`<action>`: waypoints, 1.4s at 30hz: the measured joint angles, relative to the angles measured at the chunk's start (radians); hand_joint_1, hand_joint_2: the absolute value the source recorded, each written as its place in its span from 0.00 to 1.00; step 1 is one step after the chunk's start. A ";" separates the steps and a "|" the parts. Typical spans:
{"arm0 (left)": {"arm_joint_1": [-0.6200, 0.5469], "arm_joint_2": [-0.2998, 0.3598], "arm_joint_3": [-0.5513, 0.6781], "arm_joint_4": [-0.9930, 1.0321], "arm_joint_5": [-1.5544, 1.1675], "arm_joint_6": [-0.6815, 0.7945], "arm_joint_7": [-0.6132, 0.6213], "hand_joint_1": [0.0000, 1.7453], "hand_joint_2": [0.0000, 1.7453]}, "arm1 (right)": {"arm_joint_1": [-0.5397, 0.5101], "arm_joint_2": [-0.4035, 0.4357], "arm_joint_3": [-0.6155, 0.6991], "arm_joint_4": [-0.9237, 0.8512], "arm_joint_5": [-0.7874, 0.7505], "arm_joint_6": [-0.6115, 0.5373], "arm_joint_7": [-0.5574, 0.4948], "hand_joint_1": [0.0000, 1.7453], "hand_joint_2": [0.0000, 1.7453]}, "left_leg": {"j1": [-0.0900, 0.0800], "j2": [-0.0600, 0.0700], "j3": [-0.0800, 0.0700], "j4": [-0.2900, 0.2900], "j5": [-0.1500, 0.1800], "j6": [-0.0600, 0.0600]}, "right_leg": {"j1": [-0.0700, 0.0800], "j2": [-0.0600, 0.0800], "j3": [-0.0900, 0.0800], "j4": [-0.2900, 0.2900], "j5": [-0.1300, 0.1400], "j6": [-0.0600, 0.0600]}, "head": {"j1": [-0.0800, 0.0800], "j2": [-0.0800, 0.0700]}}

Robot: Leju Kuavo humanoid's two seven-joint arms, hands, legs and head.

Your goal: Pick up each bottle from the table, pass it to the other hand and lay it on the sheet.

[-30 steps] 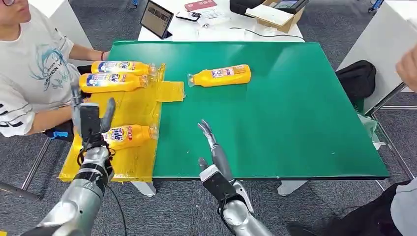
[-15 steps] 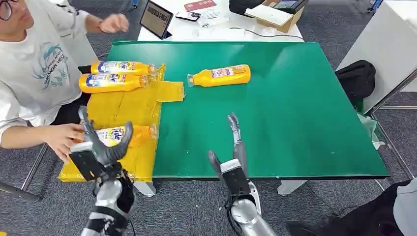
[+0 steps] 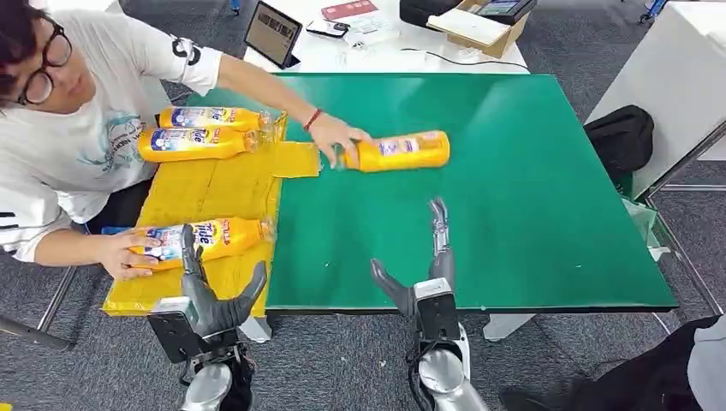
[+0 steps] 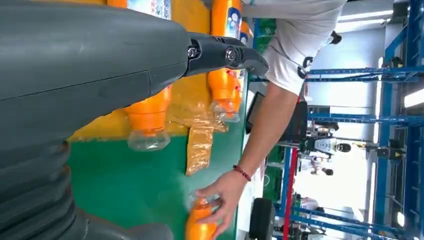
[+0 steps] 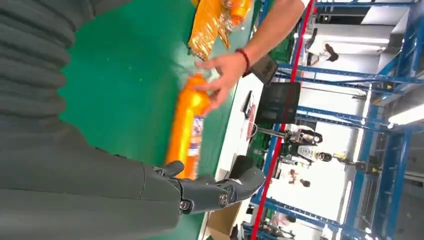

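An orange bottle [image 3: 402, 151] lies on the green table [image 3: 531, 214]; a person's hand [image 3: 336, 137] grips its cap end. The same bottle [image 5: 186, 125] and person's hand [image 5: 220, 75] appear in the right wrist view. Three orange bottles lie on the yellow sheet [image 3: 218, 188]: two at the far end [image 3: 205, 118] [image 3: 195, 144], and one near the front [image 3: 205, 238], which the person's other hand [image 3: 124, 254] holds. My left hand [image 3: 210, 295] hangs open above the table's near edge. My right hand [image 3: 428, 278] is open over the near edge, fingers pointing at the table's bottle.
A person in a white shirt [image 3: 94, 128] leans in from the left, one arm across the sheet. A tablet [image 3: 272, 32] and boxes [image 3: 479, 24] sit on the white table behind. A black bag [image 3: 623, 137] lies at the right.
My left hand has moved back from above the sheet toward the table edge. My right hand has shifted right. The person grasped the table's bottle and moved it slightly right, and took hold of the front bottle.
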 measured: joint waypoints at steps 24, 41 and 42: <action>0.003 -0.014 -0.023 0.057 -0.010 -0.058 0.001 0.00 1.00 | -0.267 -0.129 0.122 0.360 0.521 0.332 0.576 0.00 1.00 | 0.000 0.000 0.000 0.000 0.001 0.001 | 0.000 0.000 0.000 0.000 0.001 0.000 | -0.001 0.000; -0.001 -0.017 -0.019 0.096 -0.022 -0.069 0.001 0.00 1.00 | -0.385 -0.180 0.188 0.459 0.574 0.420 0.651 0.00 1.00 | 0.000 0.000 0.000 0.000 0.001 0.001 | 0.000 0.000 0.001 0.000 0.001 0.001 | 0.000 0.000; -0.001 -0.017 -0.019 0.099 -0.022 -0.071 0.001 0.00 1.00 | -0.391 -0.183 0.191 0.460 0.574 0.433 0.658 0.00 1.00 | 0.000 0.000 0.000 0.000 0.001 0.001 | 0.000 -0.001 0.001 0.000 0.001 0.001 | 0.000 0.000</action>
